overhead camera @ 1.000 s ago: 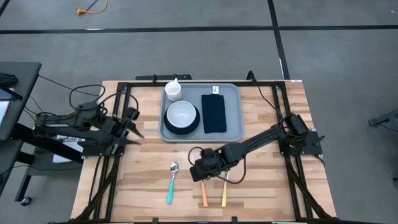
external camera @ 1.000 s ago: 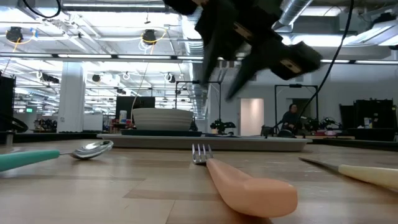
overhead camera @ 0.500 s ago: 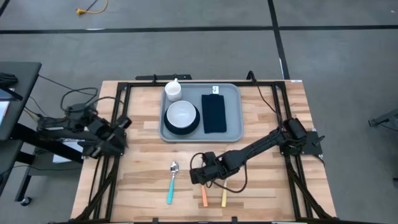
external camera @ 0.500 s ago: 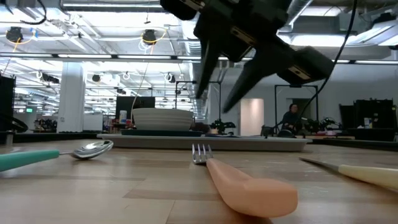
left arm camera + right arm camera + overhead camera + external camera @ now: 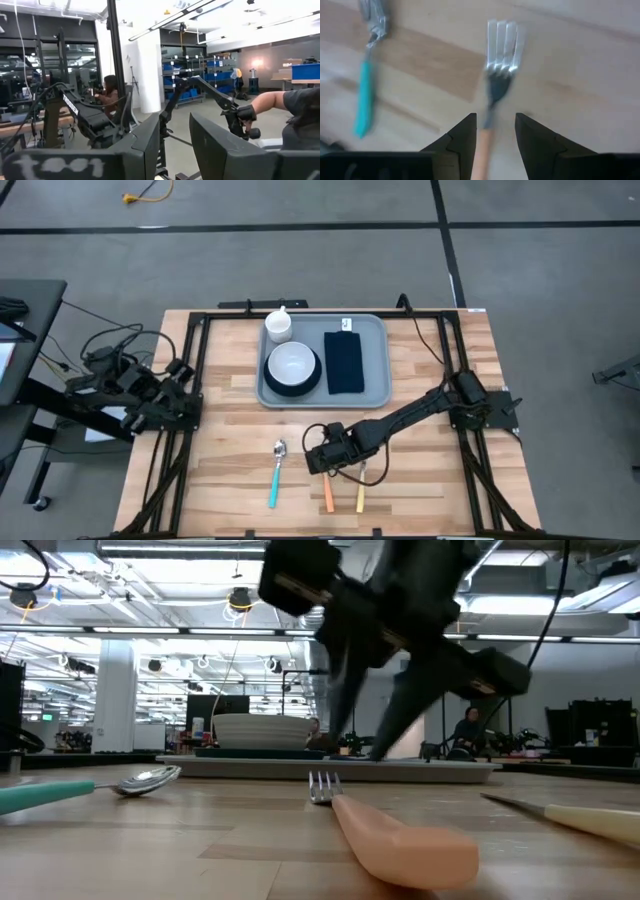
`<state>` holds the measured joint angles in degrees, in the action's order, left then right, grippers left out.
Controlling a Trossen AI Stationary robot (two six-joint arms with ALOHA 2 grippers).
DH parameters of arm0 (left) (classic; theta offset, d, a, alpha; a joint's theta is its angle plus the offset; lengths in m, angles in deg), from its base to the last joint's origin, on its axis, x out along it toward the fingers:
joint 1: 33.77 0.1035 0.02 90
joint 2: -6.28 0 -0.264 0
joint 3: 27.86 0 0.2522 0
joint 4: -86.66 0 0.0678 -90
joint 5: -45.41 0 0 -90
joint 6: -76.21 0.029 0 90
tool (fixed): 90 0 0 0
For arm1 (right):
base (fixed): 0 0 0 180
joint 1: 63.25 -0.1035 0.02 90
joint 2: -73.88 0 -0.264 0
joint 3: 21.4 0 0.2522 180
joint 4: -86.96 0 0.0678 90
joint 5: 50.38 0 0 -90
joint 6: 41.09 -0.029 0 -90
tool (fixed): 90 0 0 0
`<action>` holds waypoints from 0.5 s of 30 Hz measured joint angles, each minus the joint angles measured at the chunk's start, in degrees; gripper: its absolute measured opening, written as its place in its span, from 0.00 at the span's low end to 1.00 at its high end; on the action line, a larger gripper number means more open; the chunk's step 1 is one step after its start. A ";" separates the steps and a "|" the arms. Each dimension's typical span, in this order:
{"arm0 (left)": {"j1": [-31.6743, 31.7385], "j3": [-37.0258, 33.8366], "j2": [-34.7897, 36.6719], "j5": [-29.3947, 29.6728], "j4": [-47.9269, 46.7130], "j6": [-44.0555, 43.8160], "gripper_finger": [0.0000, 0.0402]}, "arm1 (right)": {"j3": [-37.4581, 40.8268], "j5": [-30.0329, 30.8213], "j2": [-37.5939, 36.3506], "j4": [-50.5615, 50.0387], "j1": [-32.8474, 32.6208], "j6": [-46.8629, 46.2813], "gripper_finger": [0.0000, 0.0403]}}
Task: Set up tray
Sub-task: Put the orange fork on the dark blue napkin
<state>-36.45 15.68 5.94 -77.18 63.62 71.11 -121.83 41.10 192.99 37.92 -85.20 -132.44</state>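
Observation:
The pale grey-blue tray (image 5: 375,345) lies at the table's far middle and carries a white cup (image 5: 278,326), a white bowl (image 5: 293,364) on a dark plate, and a black napkin (image 5: 343,362). On the bare wood near the front lie a teal-handled spoon (image 5: 275,476), an orange-handled fork (image 5: 327,494) and a yellow-handled knife (image 5: 361,494). My right gripper (image 5: 320,465) hangs open just above the fork, pointing down. Its fingers are still above the fork's neck (image 5: 492,107) without touching it. My left gripper (image 5: 186,388) waits open at the table's left edge.
The fork's tines (image 5: 503,40) point toward the tray. The spoon (image 5: 365,95) lies a short way to the fork's left and the knife (image 5: 580,818) close on its right. Black frame rails (image 5: 195,370) run along the table's sides. People show in the room behind.
My right gripper has come down toward the fork, staying open. It is now just above the fork's neck. My left arm has drawn back from beside the tray to the table's left edge.

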 joint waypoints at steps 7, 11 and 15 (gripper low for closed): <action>0.00 0.00 0.00 0.27 -0.40 0.39 0.24 | -1.80 -1.69 4.91 2.42 0.71 4.14 0.31; 0.00 0.00 -0.03 0.28 -0.34 0.73 0.24 | -3.73 -3.46 6.71 2.68 1.12 5.88 0.31; 0.00 0.00 -0.02 0.29 -0.26 0.85 0.24 | -4.71 -4.71 7.83 1.89 1.13 6.31 0.31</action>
<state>-36.45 15.68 5.92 -76.89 63.36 71.96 -126.54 36.39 200.82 39.81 -84.07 -126.13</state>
